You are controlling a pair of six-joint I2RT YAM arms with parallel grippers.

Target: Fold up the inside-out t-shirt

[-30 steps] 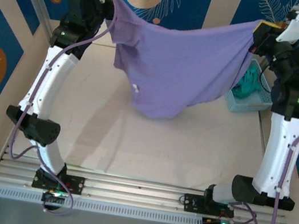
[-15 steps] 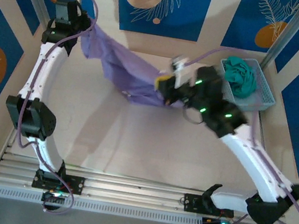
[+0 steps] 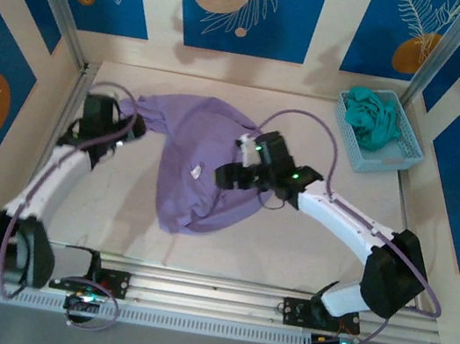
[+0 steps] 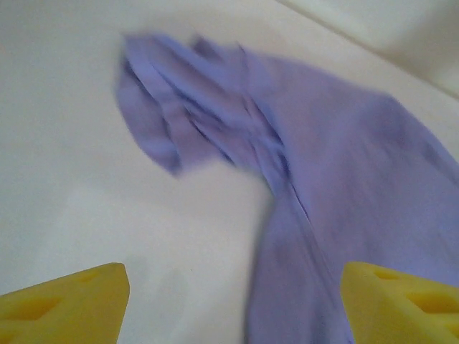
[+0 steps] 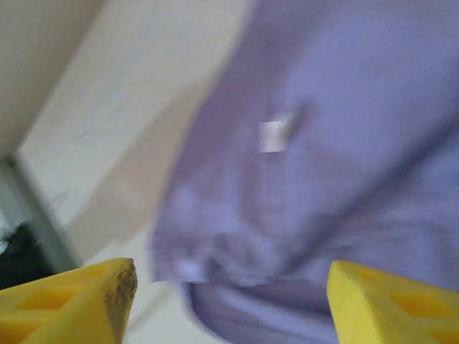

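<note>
The inside-out t-shirt is lavender and lies crumpled on the table left of centre, with a small white label facing up. My left gripper hovers at the shirt's bunched left sleeve. In the left wrist view its yellow fingertips stand far apart, the gripper open over bare table and the edge of the shirt. My right gripper is moving well above the middle of the shirt. It is open too, with the shirt and its label below it, blurred.
A light blue basket holding a teal-green garment stands at the back right. A metal post and patterned walls close in the left side and back. Aluminium rails run along the near edge.
The shirt hung stretched in the air between both shut grippers. Both arms swung it down onto the table, then opened and let it go.
</note>
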